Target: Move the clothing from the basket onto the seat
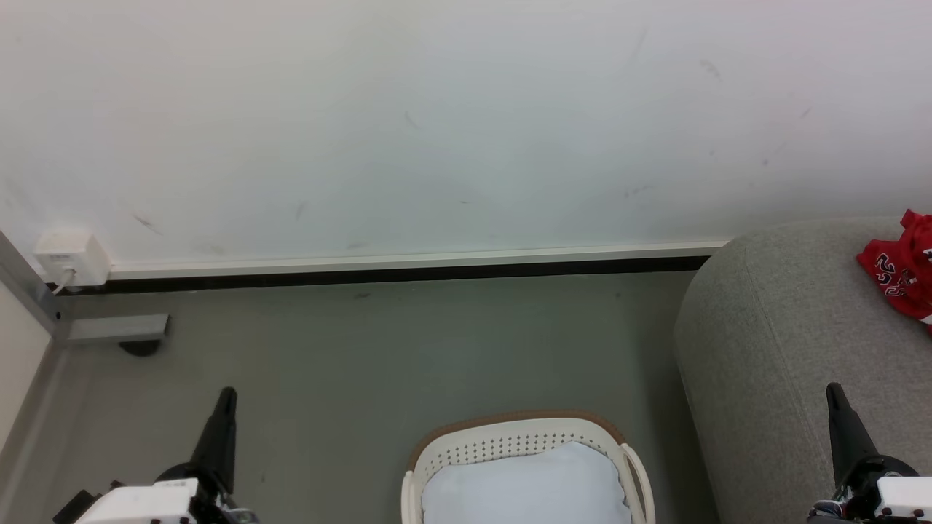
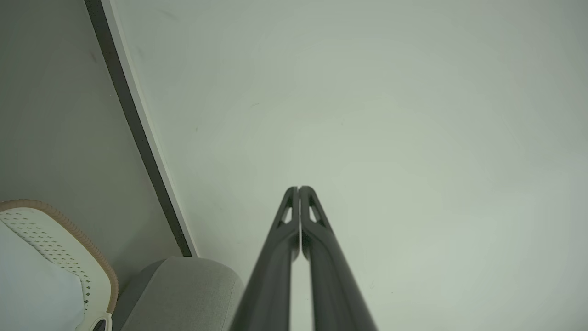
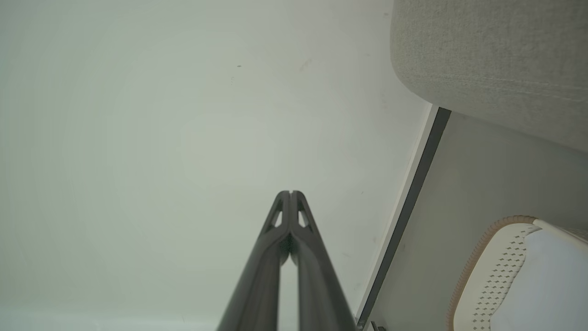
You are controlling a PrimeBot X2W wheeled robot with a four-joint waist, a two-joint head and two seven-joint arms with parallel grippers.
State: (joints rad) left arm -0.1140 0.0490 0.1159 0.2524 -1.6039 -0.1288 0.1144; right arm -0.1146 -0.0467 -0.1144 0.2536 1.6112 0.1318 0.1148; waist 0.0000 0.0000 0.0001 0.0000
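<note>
Lying crumpled on the seat (image 1: pixel 786 327), red numbered clothing (image 1: pixel 903 273); left gripper (image 2: pixel 299 189) and right gripper (image 3: pixel 290 194) fingers pressed together.

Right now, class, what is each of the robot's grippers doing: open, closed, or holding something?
Left gripper: jaws closed, holding nothing.
Right gripper: jaws closed, holding nothing.

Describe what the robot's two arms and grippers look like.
Both match. The left gripper and right gripper each have two long, dark fingers that taper to narrow tips, with a triangular cut-out near each tip. In the head view, each sits on a black rounded joint and a boxy white wrist housing.
</note>
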